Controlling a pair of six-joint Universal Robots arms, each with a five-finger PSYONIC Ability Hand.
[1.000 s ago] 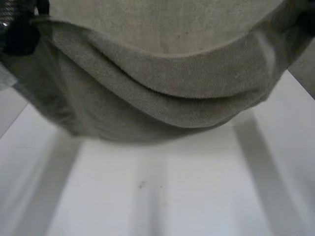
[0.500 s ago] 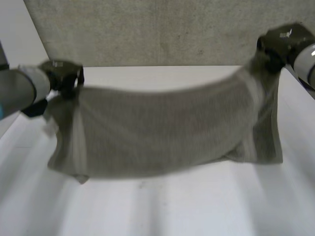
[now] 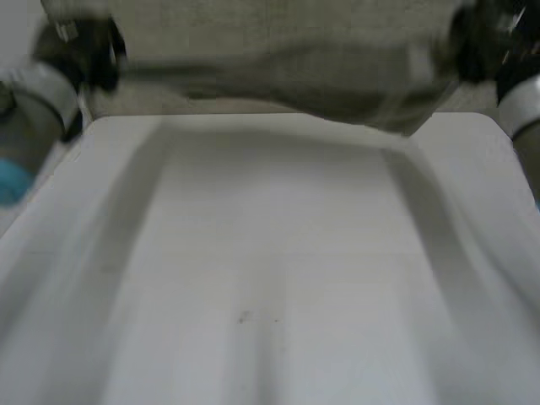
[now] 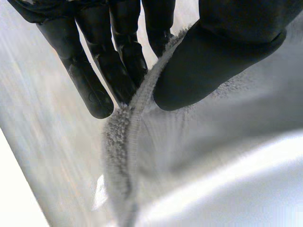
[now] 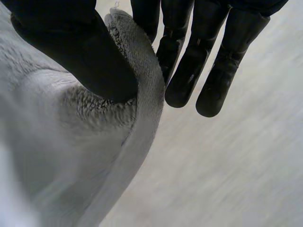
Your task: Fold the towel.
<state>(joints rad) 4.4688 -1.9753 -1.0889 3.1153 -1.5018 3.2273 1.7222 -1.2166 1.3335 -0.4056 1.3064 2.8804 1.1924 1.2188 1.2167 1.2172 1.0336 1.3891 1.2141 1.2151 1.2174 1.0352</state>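
Note:
The grey towel (image 3: pixel 287 72) hangs stretched in the air over the table's far edge, held between both hands. My left hand (image 3: pixel 80 51) grips its left end; in the left wrist view the thumb (image 4: pixel 213 66) presses the towel's hem (image 4: pixel 128 137) against the straight fingers (image 4: pixel 90 80). At the towel's other end my right hand (image 3: pixel 485 42) pinches in the same way, its thumb (image 5: pixel 80 52) clamping the towel's edge (image 5: pixel 142 90) against the fingers (image 5: pixel 189 61).
The white table (image 3: pixel 278 278) lies bare below the towel, with its far edge and rounded corners in view. Beyond it is a grey speckled wall (image 3: pixel 253 25).
Both hands have carried the towel away from the camera, from close in front of it to over the table's far edge. Both pinches have held.

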